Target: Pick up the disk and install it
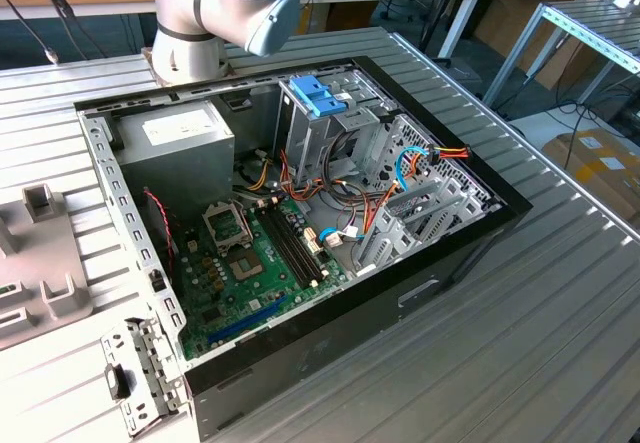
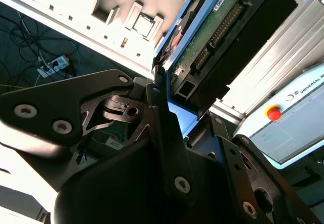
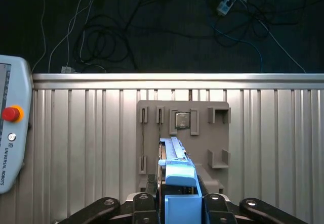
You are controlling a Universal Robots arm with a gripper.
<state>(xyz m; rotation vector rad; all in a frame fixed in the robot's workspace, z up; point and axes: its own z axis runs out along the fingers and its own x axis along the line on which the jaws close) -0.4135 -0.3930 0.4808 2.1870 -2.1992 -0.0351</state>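
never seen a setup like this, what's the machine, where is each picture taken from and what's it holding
It is one robot arm standing at a ribbed metal table. The exterior view comes from a camera off the arm: an open computer case lies on the table, its motherboard facing up. Both wrist views come from cameras riding on the arm. The first wrist view looks down past the gripper at a grey slotted holder plate on the table, with a control pendant nearby. The gripper is shut on the disk, a hard drive in a light-blue carrier. The second wrist view shows its green circuit-board side.
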